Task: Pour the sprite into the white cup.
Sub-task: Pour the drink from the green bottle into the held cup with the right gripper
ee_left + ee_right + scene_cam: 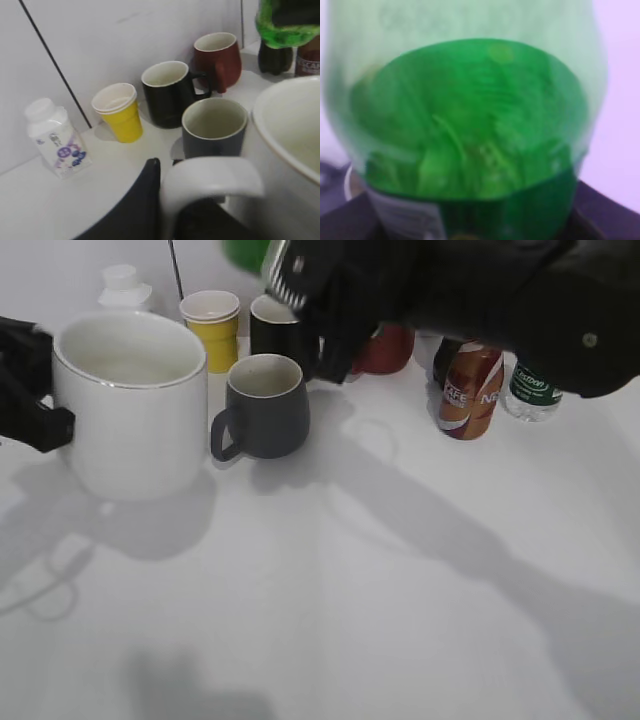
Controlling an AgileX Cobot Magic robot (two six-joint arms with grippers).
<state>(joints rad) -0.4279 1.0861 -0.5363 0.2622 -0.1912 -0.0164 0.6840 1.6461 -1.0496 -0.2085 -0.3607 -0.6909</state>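
Right claw (300, 300): closed around the green bottle (245, 252), held aloft near the counter's back edge. Left claw (30, 380): clamped on the white mug's (130, 405) handle, front-left. Status (judged): lifted, not yet poured; tilting over the mug remains

1. I note a dark grey mug (265, 405) nearest me, handle left.
2. Behind it I see a yellow paper cup (212, 328) and a black mug (167, 93).
3. I log a brown coffee bottle (470, 390) beside a clear water bottle (532, 390).
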